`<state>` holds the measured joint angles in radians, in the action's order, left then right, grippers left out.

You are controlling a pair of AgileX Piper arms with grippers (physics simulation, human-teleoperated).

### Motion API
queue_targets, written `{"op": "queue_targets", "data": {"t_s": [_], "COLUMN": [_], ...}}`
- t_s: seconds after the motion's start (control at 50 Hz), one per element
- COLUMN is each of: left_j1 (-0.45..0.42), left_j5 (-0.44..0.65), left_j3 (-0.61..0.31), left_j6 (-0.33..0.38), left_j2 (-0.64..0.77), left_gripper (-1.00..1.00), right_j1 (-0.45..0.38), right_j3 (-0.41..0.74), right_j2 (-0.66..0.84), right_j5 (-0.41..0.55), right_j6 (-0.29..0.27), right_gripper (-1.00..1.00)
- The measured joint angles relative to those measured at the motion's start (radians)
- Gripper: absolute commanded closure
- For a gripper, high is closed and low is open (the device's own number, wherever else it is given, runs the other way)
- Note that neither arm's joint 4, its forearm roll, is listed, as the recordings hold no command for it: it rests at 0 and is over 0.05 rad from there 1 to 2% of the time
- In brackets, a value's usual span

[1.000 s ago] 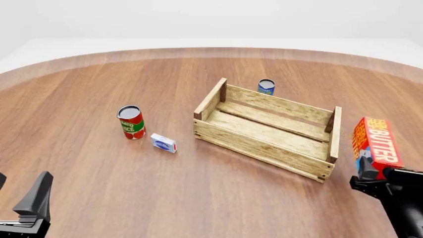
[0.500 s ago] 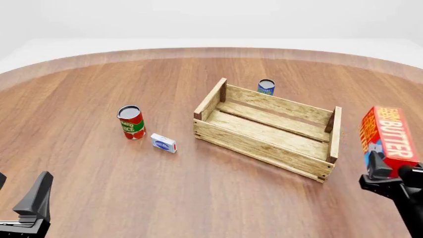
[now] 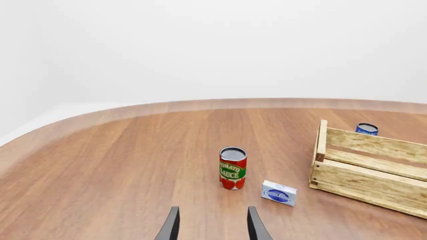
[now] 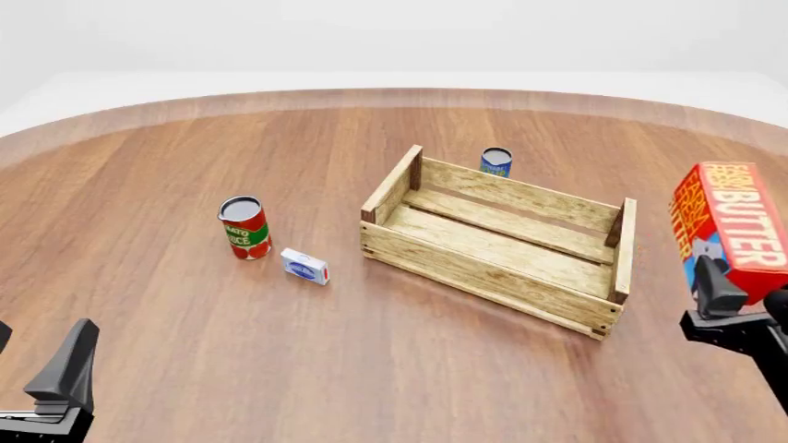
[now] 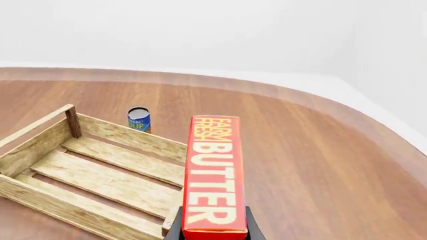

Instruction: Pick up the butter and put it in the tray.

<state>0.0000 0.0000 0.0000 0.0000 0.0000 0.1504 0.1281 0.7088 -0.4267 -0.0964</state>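
The right end effector [image 4: 721, 300] grips the butter [image 4: 735, 229] by its near end, flat, off the desk [image 4: 369, 369] beside the tray [image 4: 499, 242]. Held by that end, it might tip or clip the end board. The left end effector [image 3: 212, 225] sits open.

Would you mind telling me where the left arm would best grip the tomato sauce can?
Probably around its round side wall at mid-height, coming in level from the arms' side. The tomato sauce can stands upright, and the small white-and-blue box lies to its right, apart, so fingers should fit.
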Motion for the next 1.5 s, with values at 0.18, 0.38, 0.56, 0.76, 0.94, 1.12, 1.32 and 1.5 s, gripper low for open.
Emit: {"op": "queue_targets", "data": {"t_s": [0.18, 0.38, 0.56, 0.76, 0.94, 1.12, 1.32, 1.5], "left_j1": [0.000, 0.000, 0.000, 0.000, 0.000, 0.000, 0.000, 0.000], "left_j5": [0.000, 0.000, 0.000, 0.000, 0.000, 0.000, 0.000, 0.000], "left_j3": [0.000, 0.000, 0.000, 0.000, 0.000, 0.000, 0.000, 0.000], "left_j6": [0.000, 0.000, 0.000, 0.000, 0.000, 0.000, 0.000, 0.000], "left_j2": [0.000, 0.000, 0.000, 0.000, 0.000, 0.000, 0.000, 0.000], "left_gripper": [-1.00, -1.00, -1.00, -1.00, -1.00, -1.00, -1.00, -1.00], "right_j1": [-0.035, -0.076, -0.112, -0.142, -0.176, -0.213, -0.242, -0.259], "right_j3": [0.040, 0.084, 0.124, 0.172, 0.221, 0.259, 0.294, 0.317], "right_j2": [-0.035, -0.023, 0.008, 0.065, 0.128, 0.193, 0.265, 0.322], "right_j5": [0.059, 0.081, 0.083, 0.075, 0.068, 0.055, 0.034, 0.012], "right_j6": [-0.017, -0.033, -0.047, -0.053, -0.061, -0.064, -0.058, -0.053], "right_gripper": [1.00, 1.00, 1.00, 1.00, 1.00, 1.00, 1.00, 1.00]}}
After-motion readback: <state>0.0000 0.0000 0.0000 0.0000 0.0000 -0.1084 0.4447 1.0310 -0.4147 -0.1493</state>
